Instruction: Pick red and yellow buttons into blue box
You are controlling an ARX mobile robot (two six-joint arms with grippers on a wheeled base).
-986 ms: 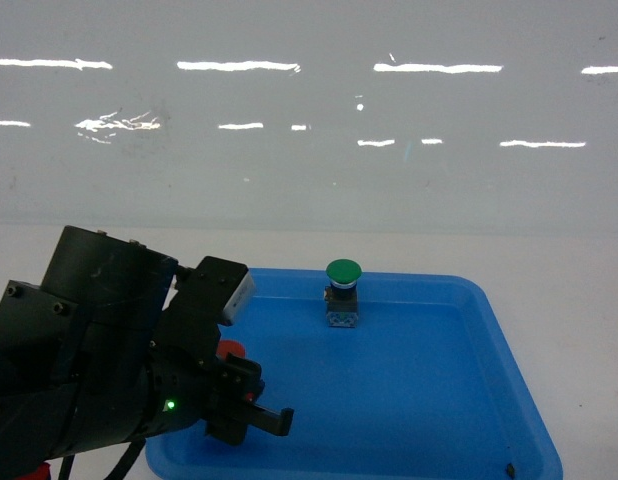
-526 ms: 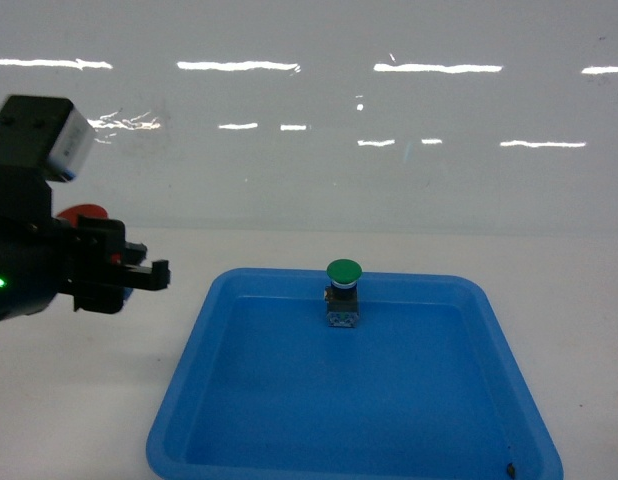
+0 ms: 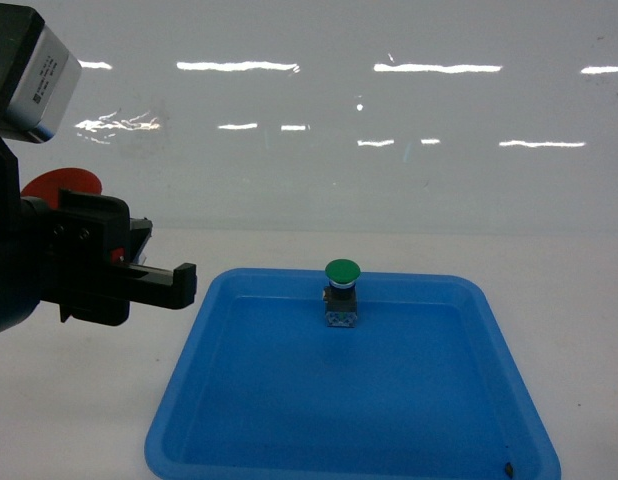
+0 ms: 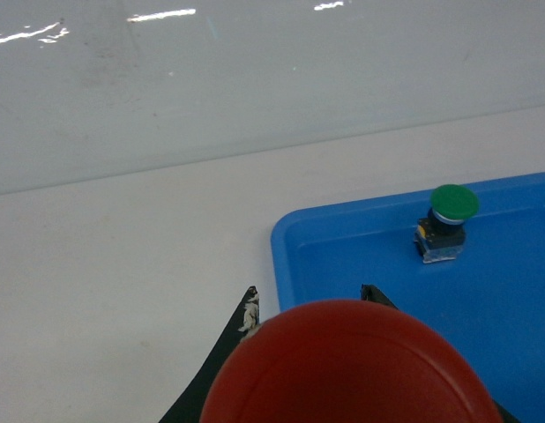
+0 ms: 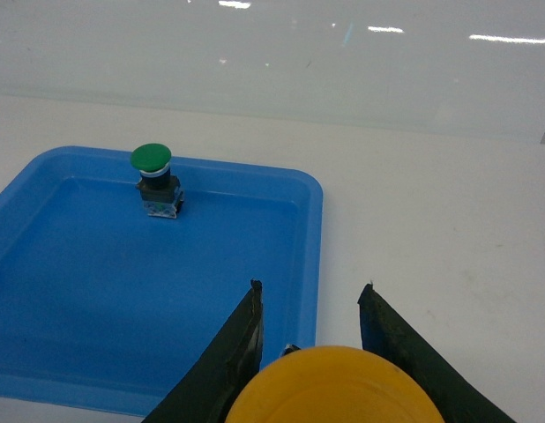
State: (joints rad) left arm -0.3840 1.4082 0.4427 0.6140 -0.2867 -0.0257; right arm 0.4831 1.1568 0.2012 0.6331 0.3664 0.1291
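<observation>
Both buttons were off the tray: your left gripper [image 4: 308, 304] pinched the red button [image 4: 352, 366], your right gripper [image 5: 309, 304] the yellow button [image 5: 330, 388]. Neither had reached the blue box, which was in plain view.

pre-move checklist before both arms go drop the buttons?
1. Left gripper holds the red button: ok, the cap sits between its fingers.
2. Right gripper holds the yellow button: ok in the right wrist view.
3. Green button left alone in the shallow tray: ok.
4. Left gripper lifted clear of the tray: ok.
5. Blue box located: ok, it is in plain view.
6. Right arm's path: cannot tell, it is not in the head view.
</observation>
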